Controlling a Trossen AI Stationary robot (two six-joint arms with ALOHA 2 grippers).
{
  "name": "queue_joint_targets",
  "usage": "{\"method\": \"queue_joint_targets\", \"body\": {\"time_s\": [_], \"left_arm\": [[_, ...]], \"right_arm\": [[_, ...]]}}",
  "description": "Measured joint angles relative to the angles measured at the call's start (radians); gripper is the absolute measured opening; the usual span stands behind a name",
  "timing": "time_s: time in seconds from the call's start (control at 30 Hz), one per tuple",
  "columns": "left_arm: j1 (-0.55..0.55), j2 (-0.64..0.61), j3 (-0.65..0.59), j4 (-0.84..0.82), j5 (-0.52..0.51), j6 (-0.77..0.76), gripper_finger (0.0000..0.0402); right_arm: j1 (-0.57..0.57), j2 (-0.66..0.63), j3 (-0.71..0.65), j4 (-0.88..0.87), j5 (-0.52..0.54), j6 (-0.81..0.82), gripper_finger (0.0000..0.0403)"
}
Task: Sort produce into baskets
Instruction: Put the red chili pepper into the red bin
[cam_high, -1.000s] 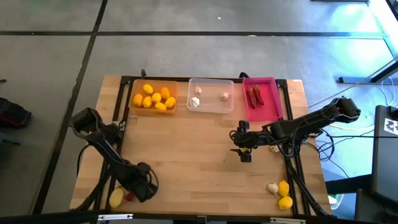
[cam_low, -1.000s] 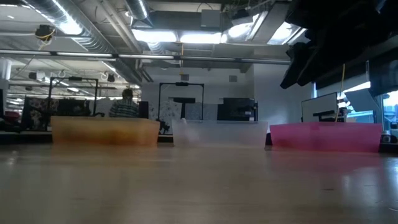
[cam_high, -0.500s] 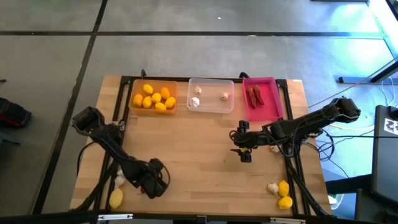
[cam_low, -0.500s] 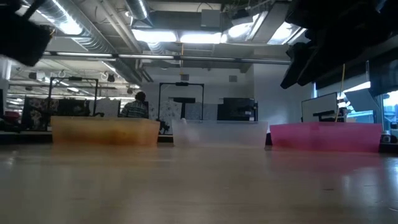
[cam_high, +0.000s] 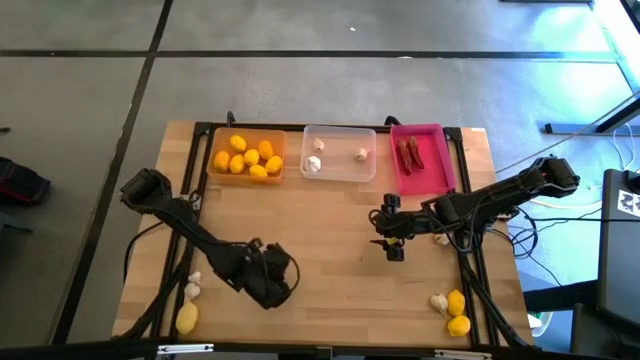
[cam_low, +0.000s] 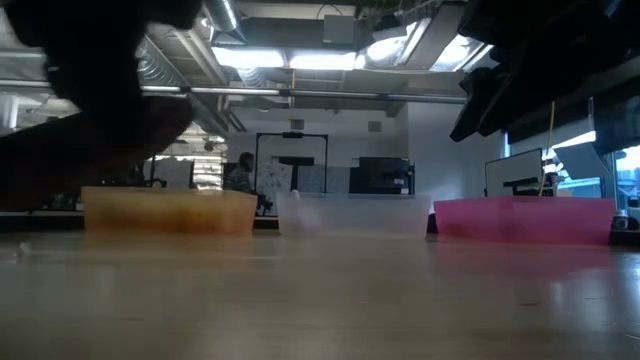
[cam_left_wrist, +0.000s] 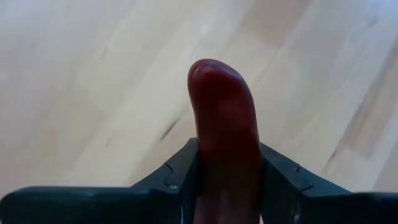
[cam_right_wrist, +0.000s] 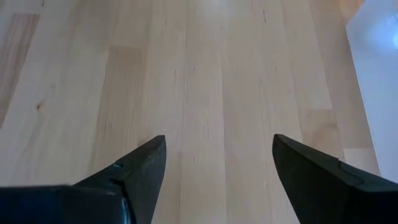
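Your left gripper (cam_left_wrist: 227, 177) clamps dark red chili (cam_left_wrist: 224, 118) between its fingers, over bare table (cam_high: 330, 230) near front left. Chili tip juts past fingertips. Your right gripper (cam_high: 388, 232) waits spread wide and empty over table's right middle.

Orange basket (cam_high: 247, 156) holds lemons, clear basket (cam_high: 339, 153) garlic bulbs, pink basket (cam_high: 420, 158) chilies, all three in row along far edge.

You see loose lemon (cam_high: 187, 319) and garlic (cam_high: 192, 289) at front left corner; more lemons (cam_high: 457, 312) and garlic at front right.

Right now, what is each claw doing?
Left claw: closed on a red chili.
Right claw: open, empty, over the table.
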Motion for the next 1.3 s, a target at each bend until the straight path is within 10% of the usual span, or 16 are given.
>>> {"method": "queue_joint_targets", "body": {"time_s": [0.73, 1.3], "left_arm": [[0.212, -0.001, 0.012, 0.724, -0.217, 0.935, 0.0120], [0.293, 0.005, 0.012, 1.066, -0.223, 1.130, 0.0120]], "right_arm": [[0.000, 0.000, 0.000, 0.149, -0.009, -0.007, 0.0287], [0.000, 0.002, 0.000, 0.441, -0.017, -0.097, 0.0287]]}}
